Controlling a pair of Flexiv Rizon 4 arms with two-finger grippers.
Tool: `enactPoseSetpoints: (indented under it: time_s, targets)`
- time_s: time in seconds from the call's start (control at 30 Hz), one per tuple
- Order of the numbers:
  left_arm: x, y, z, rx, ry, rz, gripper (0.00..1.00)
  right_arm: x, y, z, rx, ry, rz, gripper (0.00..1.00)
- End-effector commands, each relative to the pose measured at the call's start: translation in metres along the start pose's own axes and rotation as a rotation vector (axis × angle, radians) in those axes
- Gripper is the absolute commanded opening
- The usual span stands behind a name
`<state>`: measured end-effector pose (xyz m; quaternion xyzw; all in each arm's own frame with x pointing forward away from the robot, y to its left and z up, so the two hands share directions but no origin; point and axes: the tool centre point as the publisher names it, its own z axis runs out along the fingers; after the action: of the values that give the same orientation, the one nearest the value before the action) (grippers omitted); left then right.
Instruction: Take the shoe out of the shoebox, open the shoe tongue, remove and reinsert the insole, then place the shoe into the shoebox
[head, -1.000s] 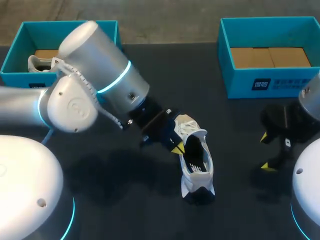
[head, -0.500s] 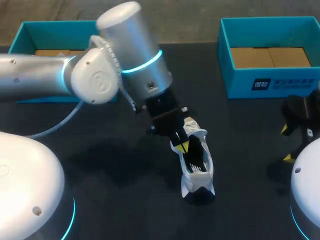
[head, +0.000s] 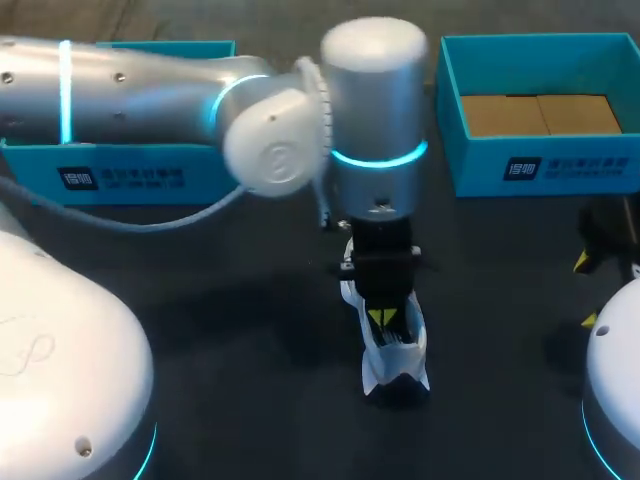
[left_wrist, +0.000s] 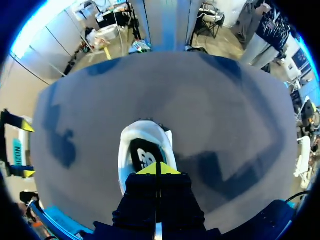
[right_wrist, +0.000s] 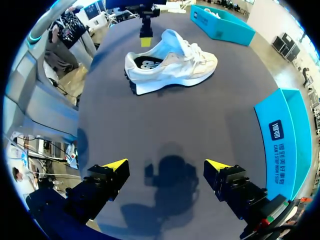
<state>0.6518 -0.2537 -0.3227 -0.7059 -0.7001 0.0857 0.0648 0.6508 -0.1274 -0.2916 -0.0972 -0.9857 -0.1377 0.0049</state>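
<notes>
A white sneaker (head: 396, 357) lies on the dark table near the middle, its opening facing up. My left arm reaches in from the left, and its gripper (head: 384, 318) points straight down over the shoe's heel opening. Its yellow tips are pressed together, shut (left_wrist: 156, 169), just above the dark insole (left_wrist: 144, 156), with nothing seen between them. From the right wrist view the sneaker (right_wrist: 172, 62) lies ahead, with the left gripper (right_wrist: 146, 39) over its heel. My right gripper (right_wrist: 167, 165) stands open above bare table, well clear of the shoe, at the head view's right edge (head: 587, 291).
A teal shoebox (head: 540, 165) lined with cardboard stands at the back right, beside my right gripper (right_wrist: 282, 132). A second teal box (head: 120, 178) at the back left is mostly hidden behind the left arm. Dark table surface (head: 240, 330) surrounds the shoe.
My left arm has swung to the right and turned, bringing its shut gripper from the shoe's left side to directly over the heel opening. My right gripper has drawn back toward the right edge.
</notes>
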Motion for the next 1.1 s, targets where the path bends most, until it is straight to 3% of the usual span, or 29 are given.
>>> enactPoseSetpoints:
  time_s: [0.03, 0.77, 1.1]
  targets:
    - [-0.007, 0.006, 0.008, 0.033, 0.232, 0.003, 0.00, 0.003, -0.001, 0.000, 0.000, -0.005, -0.002, 1.00]
    - [0.004, 0.000, 0.046, 0.106, 0.272, -0.008, 0.00, 0.003, -0.001, 0.000, 0.000, -0.005, -0.002, 1.00]
    - [0.008, 0.008, 0.072, 0.145, 0.221, -0.044, 0.00, 0.003, -0.001, 0.000, 0.000, -0.005, -0.002, 1.00]
